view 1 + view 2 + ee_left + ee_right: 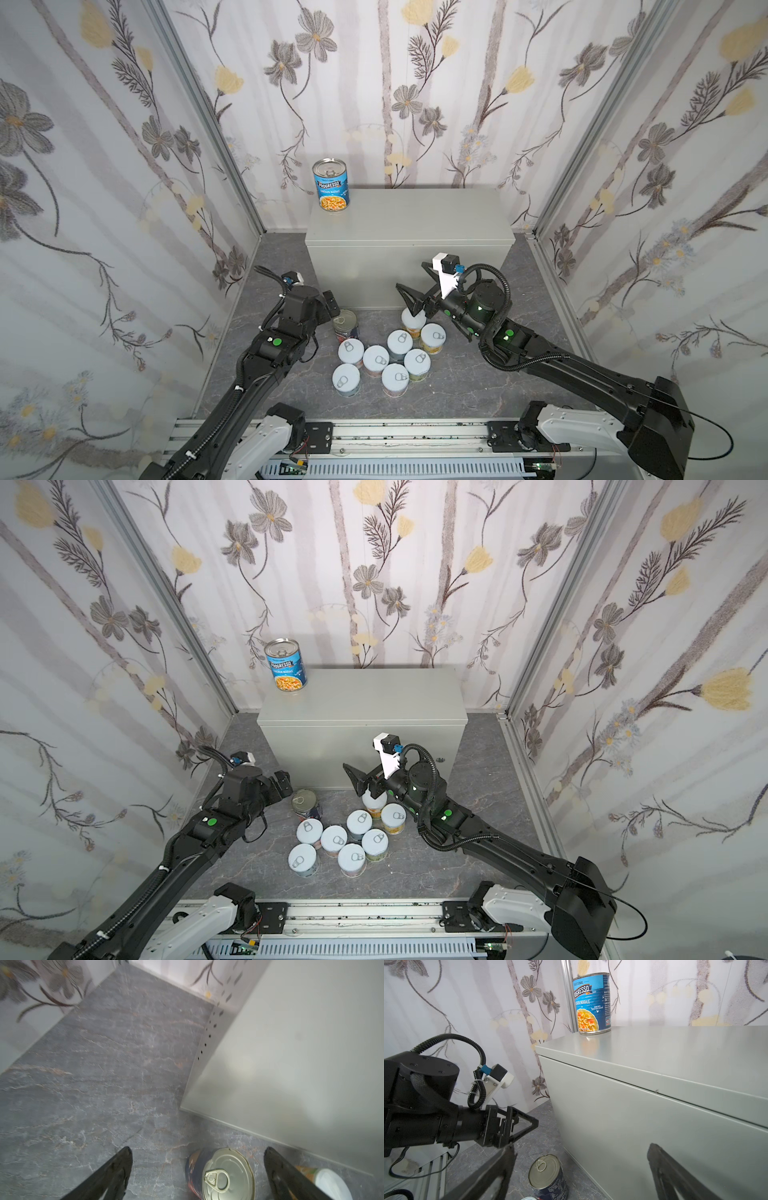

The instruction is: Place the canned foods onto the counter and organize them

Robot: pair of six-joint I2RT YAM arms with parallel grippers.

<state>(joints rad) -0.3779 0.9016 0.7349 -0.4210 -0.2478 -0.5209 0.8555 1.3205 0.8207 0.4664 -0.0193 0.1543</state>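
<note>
One up, nine to go; the blue-label can (331, 185) stands alone on the grey surface (415, 224), tucked into its far left corner; it is upright, long axis vertical, steel lid and pull ring to the ceiling, noodle picture facing out towards the arms; there is plenty of room beside it for a row. Down on the marbled floor (457, 374), just in front of the surface's front face, the navy can (345, 326) is upright too, ring on top; next to it the eight pale-lidded cans (376, 359) huddle in a tight cluster, every one on its base, lid up, several touching their neighbours, none lying on its side. The left jaws are spread wide and empty, hanging above the navy can, which shows between the two fingers (116, 1174) in the left wrist view; I see no contact. The right jaws are just as wide, nothing in them, hovering over the rearmost pale can (414, 323) and aimed at the surface's front face. My guess is the navy can goes next, to the left jaws; with every axis vertical, a side grip and a straight lift should serve; the organizing has barely begun.
</note>
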